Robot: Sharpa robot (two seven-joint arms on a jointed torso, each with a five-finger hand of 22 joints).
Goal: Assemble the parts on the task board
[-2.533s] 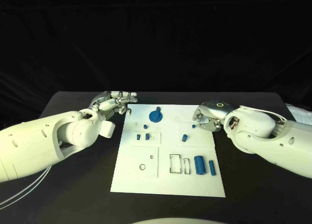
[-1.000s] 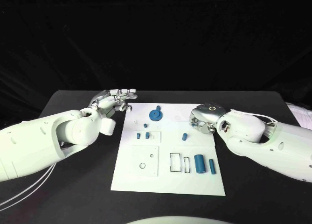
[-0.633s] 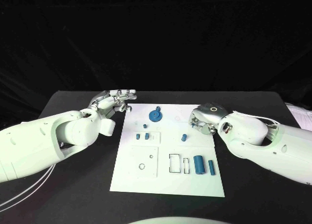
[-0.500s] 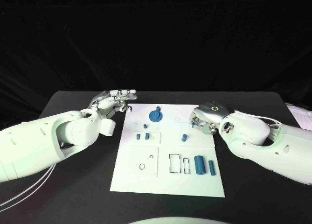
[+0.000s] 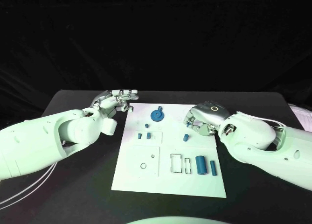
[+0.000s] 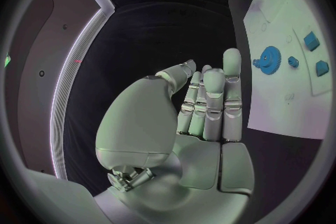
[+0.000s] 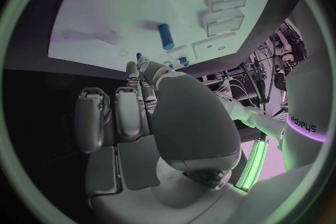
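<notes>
White task board (image 5: 169,179) sits mid-table, blue parts on it: gear (image 5: 156,115) near the far edge, small peg (image 5: 185,137) mid-board, big cylinder (image 5: 201,165) toward the near right corner. Right hand (image 5: 199,122) was already over the board's right edge 2.5 s ago and now hovers just beside the peg, fingers curled; a small blue part seems to be pinched. Left hand (image 5: 117,101) stays at the board's far left corner, fingers loosely together, holding nothing. Likely the right hand has picked up a small blue part; nothing assembled yet.
</notes>
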